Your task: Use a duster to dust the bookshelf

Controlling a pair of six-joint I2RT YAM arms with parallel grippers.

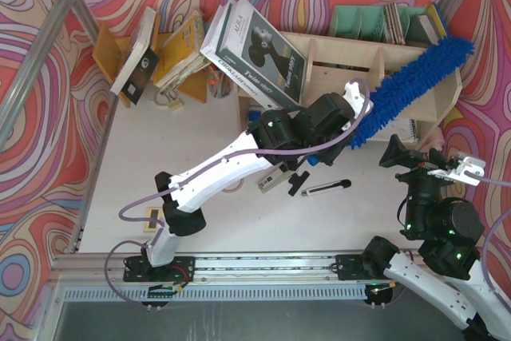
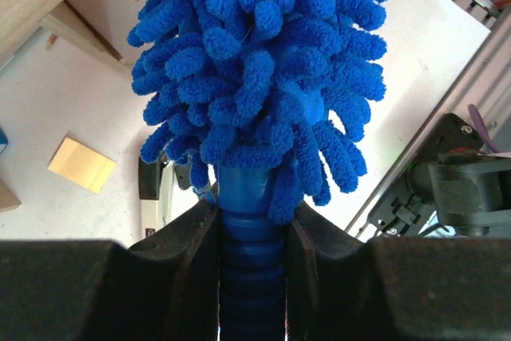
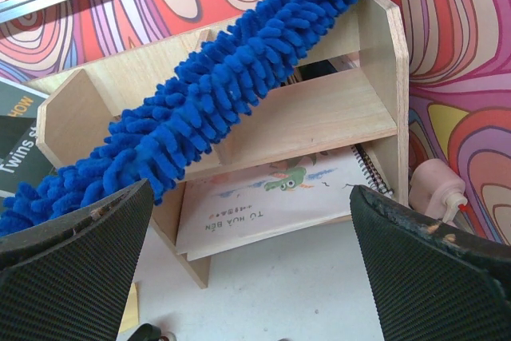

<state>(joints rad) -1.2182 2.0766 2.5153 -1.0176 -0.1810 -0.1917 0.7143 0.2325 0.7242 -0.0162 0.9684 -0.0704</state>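
Nearest us, just short of the right end of the bookshelf [image 1: 339, 55], our right gripper [image 1: 459, 169] hangs with its jaws wide apart, holding nothing. In front of the bookshelf's middle, our left gripper [image 2: 251, 225] is clamped tight on the handle of the duster [image 1: 415, 85]. From those fingers the duster's long axis runs up and right, and its fluffy head lies across the bookshelf's right top edge. We judge the sweep to be the left arm's job.
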